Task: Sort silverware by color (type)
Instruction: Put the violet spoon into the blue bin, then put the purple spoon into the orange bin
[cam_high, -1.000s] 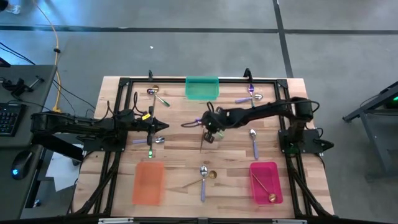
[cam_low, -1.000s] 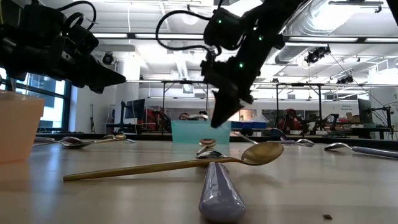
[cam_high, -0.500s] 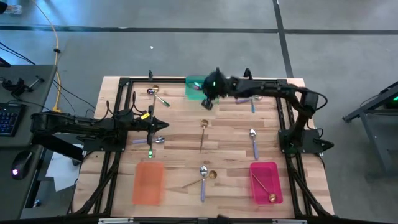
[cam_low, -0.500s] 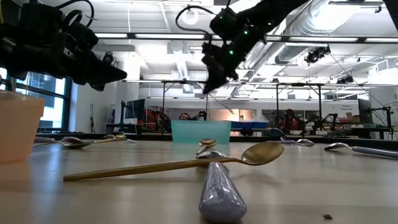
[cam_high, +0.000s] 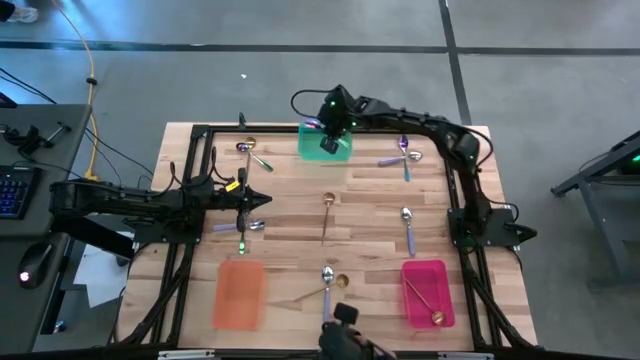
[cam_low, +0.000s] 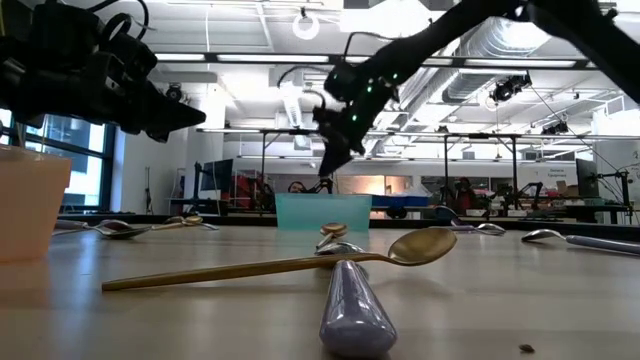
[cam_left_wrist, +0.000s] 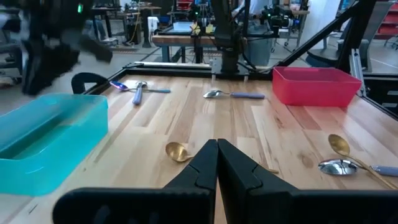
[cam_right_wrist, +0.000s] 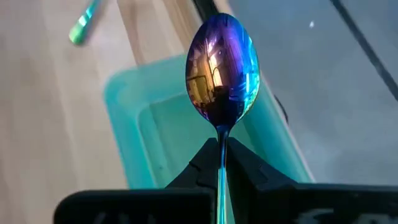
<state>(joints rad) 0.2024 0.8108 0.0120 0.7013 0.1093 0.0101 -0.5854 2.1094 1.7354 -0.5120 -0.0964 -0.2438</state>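
Note:
My right gripper (cam_high: 330, 140) hangs over the green tray (cam_high: 325, 152) at the table's far edge, shut on an iridescent spoon (cam_right_wrist: 222, 68). My left gripper (cam_high: 266, 203) waits shut above the table's left middle; its joined fingers (cam_left_wrist: 217, 163) show in the left wrist view. Loose spoons lie flat on the wood: a gold one (cam_high: 326, 214) in the middle, a silver one (cam_high: 407, 228) to its right, and a silver and gold pair crossed (cam_high: 327, 285) near the front. An iridescent spoon and a silver one lie far right. My right gripper pinches the iridescent spoon by its handle (cam_right_wrist: 221, 146), just behind the bowl, between its two fingers. The handle runs along the fingers and the bowl (cam_right_wrist: 222, 62) sticks out past their tips. The spoon is lifted clear, above the green tray (cam_right_wrist: 161, 124).
An orange tray (cam_high: 240, 292) stands near left, and a pink tray (cam_high: 427, 275) near right holds a gold spoon (cam_high: 425, 300). More spoons lie far left (cam_high: 250, 152) and beside my left gripper (cam_high: 250, 226). A black frame (cam_high: 300, 128) borders the table.
My right gripper has risen from the table's middle, beside the gold spoon, and swung to the far edge, stopping over the green tray. It has carried the iridescent spoon along, lifted clear. The gold spoon has stayed where it lay.

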